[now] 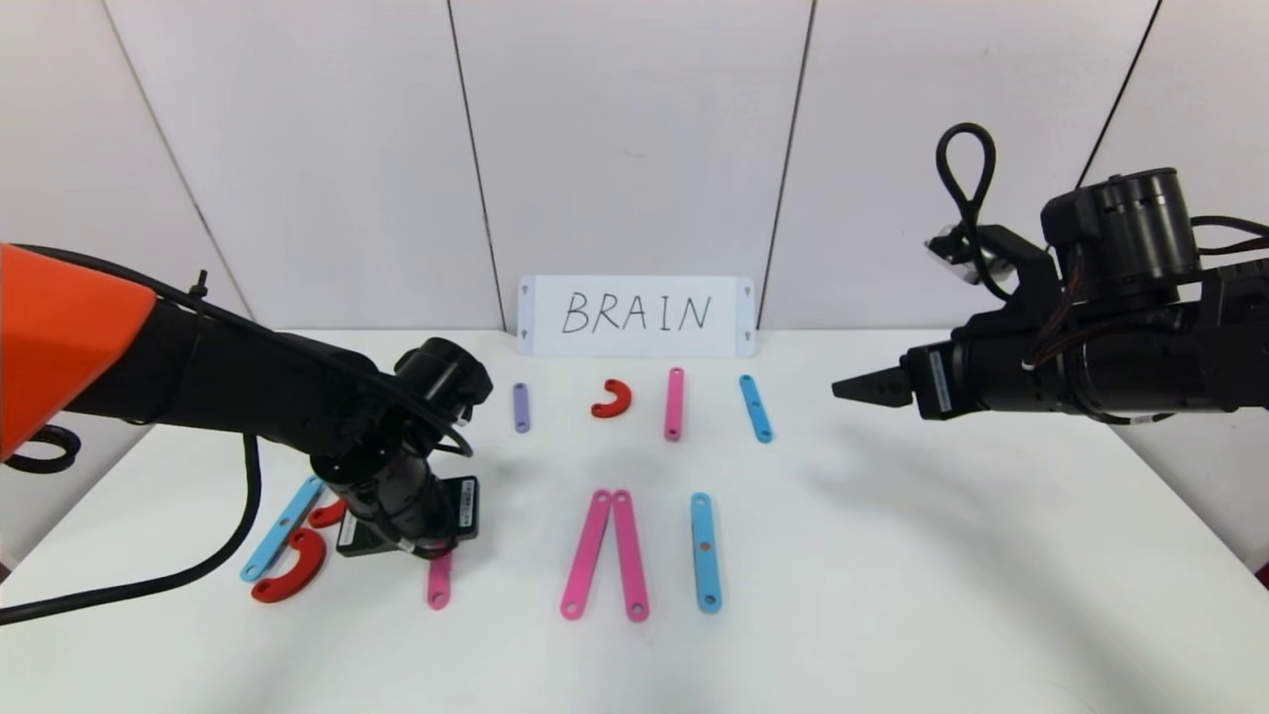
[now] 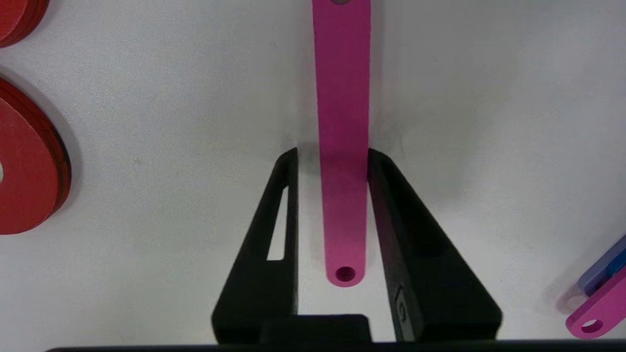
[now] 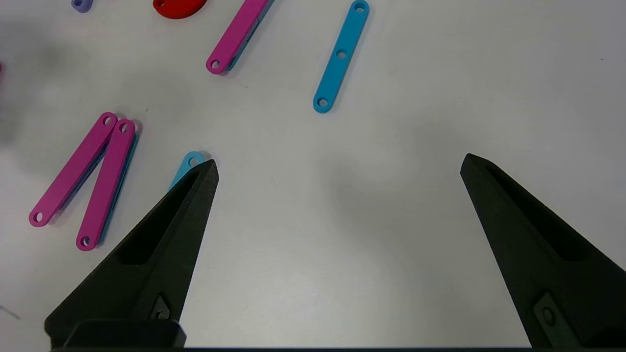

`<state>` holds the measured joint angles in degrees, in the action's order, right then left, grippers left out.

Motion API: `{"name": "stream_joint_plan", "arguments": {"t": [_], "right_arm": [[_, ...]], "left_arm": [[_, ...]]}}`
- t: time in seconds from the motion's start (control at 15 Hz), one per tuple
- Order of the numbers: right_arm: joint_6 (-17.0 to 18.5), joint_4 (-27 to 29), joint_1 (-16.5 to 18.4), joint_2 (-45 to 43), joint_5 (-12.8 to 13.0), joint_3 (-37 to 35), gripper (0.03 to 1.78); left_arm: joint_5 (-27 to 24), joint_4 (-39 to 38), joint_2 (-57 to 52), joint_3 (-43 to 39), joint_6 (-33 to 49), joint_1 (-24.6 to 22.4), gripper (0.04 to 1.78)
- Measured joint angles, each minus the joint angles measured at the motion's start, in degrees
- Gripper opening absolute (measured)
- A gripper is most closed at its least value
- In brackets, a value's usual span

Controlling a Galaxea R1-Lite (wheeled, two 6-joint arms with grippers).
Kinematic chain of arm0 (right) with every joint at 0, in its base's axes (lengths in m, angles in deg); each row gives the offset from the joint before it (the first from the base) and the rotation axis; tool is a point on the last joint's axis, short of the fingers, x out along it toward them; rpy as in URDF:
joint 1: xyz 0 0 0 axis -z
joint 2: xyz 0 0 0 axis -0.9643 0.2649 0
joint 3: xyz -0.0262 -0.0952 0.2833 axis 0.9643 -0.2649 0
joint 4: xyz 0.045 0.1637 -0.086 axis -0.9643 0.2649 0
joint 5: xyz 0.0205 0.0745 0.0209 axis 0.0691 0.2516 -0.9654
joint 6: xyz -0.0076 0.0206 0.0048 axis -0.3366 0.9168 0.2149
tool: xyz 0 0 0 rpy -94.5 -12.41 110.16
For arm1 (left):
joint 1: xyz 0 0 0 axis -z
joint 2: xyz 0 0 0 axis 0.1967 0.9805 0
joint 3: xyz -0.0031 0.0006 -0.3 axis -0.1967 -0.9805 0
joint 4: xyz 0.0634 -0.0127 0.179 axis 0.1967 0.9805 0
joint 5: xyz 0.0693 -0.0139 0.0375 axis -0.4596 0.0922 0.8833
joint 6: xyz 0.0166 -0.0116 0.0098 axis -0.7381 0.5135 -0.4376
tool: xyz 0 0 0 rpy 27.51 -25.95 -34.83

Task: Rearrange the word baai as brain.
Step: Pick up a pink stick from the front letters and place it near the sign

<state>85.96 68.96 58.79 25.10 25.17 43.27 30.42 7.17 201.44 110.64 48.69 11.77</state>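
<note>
left claw straddles pink strip flat on tabletop, not quite clamped, likely regripping | right claw open, hovering idle

Left tool hides most of a pink strip — whether it's gripped, unclear.

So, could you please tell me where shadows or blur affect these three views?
Head view: soft arm shadows on the white table, and the card reads sharply. Left wrist view: the left gripper shades the pink strip between its fingers; the red curves look soft. Right wrist view: the open right gripper hangs over a faint grey shadow.
</note>
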Motion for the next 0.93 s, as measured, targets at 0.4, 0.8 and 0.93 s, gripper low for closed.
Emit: {"name": "stream_joint_plan", "arguments": {"t": [0.4, 0.8, 0.93], "right_arm": [[0.0, 0.0, 0.1, 0.0, 0.0, 0.0, 1.74], [0.0, 0.1, 0.1, -1.4, 0.0, -0.7, 1.74], [0.0, 0.1, 0.1, -2.3, 0.0, -1.0, 1.74]], "left_arm": [[-0.1, 0.4, -1.1, 0.0, -0.4, 0.3, 0.27], [-2.5, 0.0, -3.9, 6.6, -10.0, 0.0, 0.27], [-6.5, -0.1, -4.1, 10.4, -16.5, -0.4, 0.27]]}}
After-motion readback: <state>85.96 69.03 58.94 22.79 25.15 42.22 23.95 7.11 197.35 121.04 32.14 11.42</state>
